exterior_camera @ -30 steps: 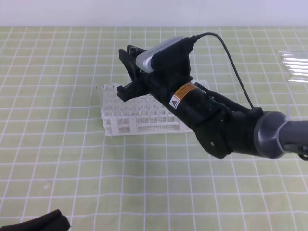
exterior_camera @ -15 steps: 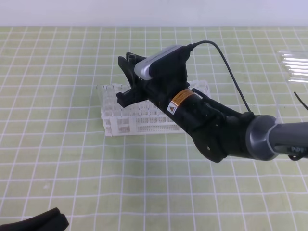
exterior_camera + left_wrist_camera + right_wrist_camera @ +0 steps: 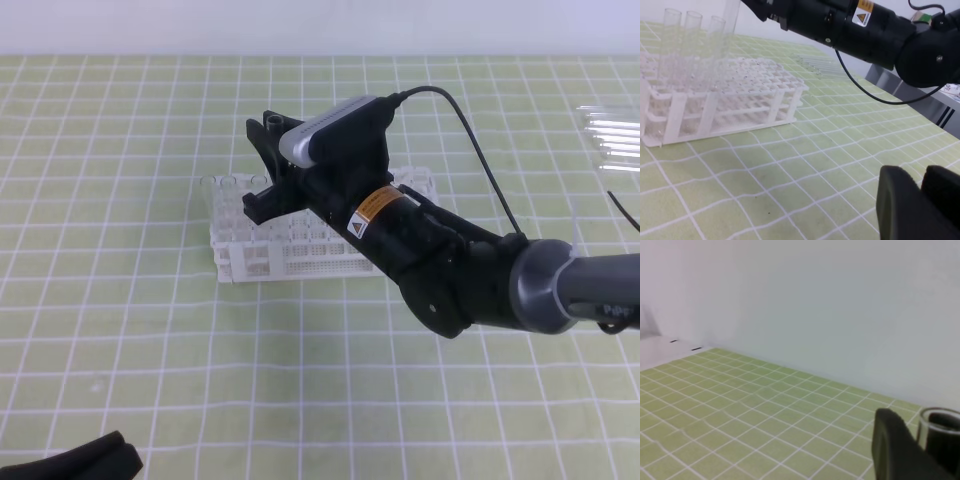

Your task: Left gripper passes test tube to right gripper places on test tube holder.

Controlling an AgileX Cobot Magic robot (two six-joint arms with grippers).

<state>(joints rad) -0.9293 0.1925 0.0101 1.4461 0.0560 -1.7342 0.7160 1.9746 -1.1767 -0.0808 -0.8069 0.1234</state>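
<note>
The white test tube holder (image 3: 290, 255) stands on the green checked mat, also shown in the left wrist view (image 3: 740, 95). My right gripper (image 3: 266, 163) hangs over the holder's left part, shut on the clear test tube (image 3: 731, 17), which stands upright above the holes. The tube's open rim (image 3: 940, 416) shows beside one black finger (image 3: 892, 445) in the right wrist view. The left gripper (image 3: 75, 463) rests low at the front left, far from the holder. Its fingers (image 3: 900, 205) sit close together with nothing between them.
Three clear tubes (image 3: 690, 42) stand in the holder's left end. A bundle of loose clear tubes (image 3: 612, 135) lies at the far right of the mat. The right arm's thick body (image 3: 450, 270) and cable (image 3: 480, 130) stretch across the holder's right side.
The right gripper has dropped a little toward the holder with the tube compared with one second ago. Over the last half second almost nothing moves. The left arm stays at the front left.
</note>
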